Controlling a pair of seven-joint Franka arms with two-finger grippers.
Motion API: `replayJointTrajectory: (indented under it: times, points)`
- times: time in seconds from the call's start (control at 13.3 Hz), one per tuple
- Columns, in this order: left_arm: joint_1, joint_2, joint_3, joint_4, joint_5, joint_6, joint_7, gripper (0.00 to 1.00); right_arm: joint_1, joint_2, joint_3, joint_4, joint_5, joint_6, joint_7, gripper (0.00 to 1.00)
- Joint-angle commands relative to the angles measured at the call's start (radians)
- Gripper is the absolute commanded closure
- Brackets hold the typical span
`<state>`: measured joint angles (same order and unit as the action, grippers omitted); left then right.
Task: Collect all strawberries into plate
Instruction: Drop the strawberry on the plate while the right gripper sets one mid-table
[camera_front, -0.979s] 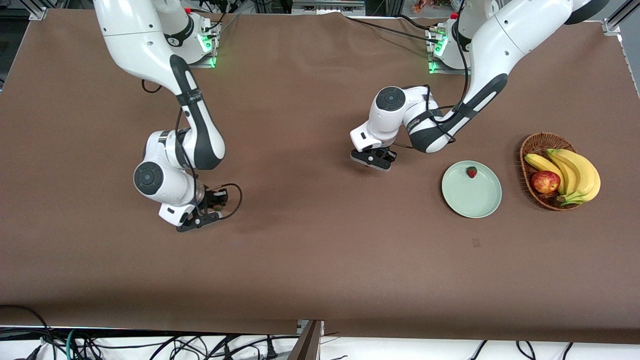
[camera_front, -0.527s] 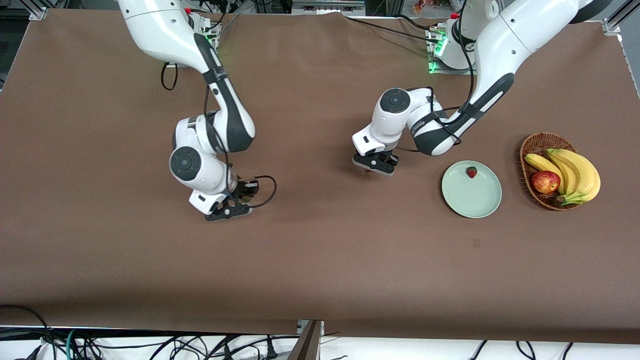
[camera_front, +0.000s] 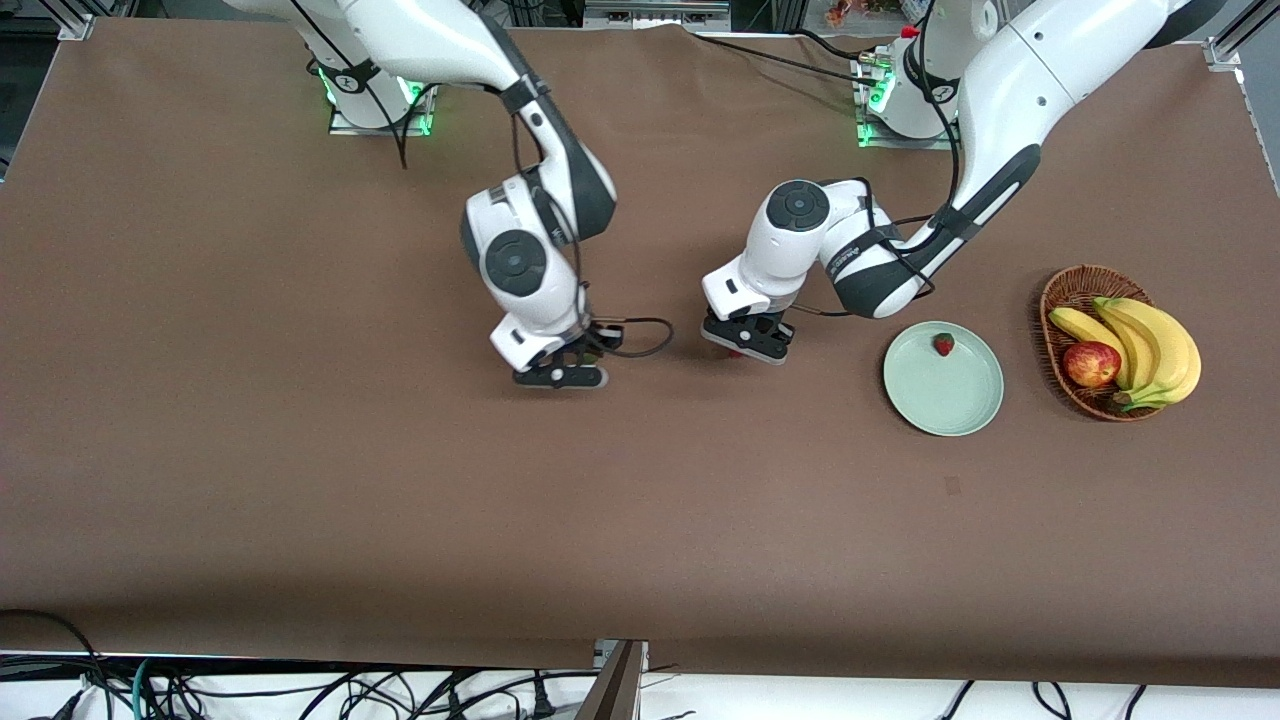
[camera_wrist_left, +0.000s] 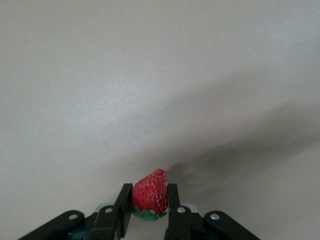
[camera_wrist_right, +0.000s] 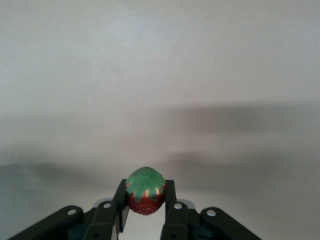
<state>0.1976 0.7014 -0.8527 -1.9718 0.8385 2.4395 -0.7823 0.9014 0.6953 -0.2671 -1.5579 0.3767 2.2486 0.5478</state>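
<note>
Broadly, the brown table (camera_front: 300, 480) carried a wicker basket (camera_front: 1062, 290) of bananas (camera_front: 1160, 345) and an apple (camera_front: 1091, 363) at the left arm's end, and just beside it, toward the middle, the mint plate (camera_front: 950, 400) with one strawberry (camera_front: 944, 344) already lying in it near the rim.

Both arms were loaded. The left gripper (camera_front: 745, 342) hung over bare cloth near the plate, clenched on a second berry (camera_wrist_left: 150, 192), tip pointing away from the wrist and green cap tucked toward the palm. The right gripper (camera_front: 560, 375) hung over the middle of the table, well apart from the plate, clamped on a third berry (camera_wrist_right: 145, 196) with its leafy cap facing the wrist camera. From the front view neither carried fruit could be made out clearly; only a red speck showed under the left gripper.

The step in hand looked to be carrying to the plate. To do it well, each arm should probably bring its berry over the plate's middle, lower close before letting go so the fruit does not roll off the shallow rim, and go one at a time so the wrists do not crowd.
</note>
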Motion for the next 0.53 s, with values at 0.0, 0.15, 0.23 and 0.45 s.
replayJointTrajectory:
  times: [0.0, 0.15, 0.23, 0.45]
  points:
    - [-0.033, 0.032, 0.001, 0.105, -0.073, -0.138, 0.128, 0.88, 0.034, 0.067, -0.011, 0.071, 0.011, 0.035, 0.107, 0.87]
    - [0.009, 0.020, -0.003, 0.123, -0.156, -0.186, 0.342, 0.88, 0.044, 0.072, -0.012, 0.071, 0.004, 0.057, 0.101, 0.87]
    - [0.055, 0.015, -0.009, 0.123, -0.185, -0.189, 0.442, 0.88, 0.037, 0.066, -0.014, 0.071, 0.001, 0.057, 0.095, 0.87]
    - [0.196, 0.009, -0.101, 0.125, -0.207, -0.264, 0.621, 0.87, 0.036, 0.066, -0.015, 0.071, 0.002, 0.057, 0.093, 0.87]
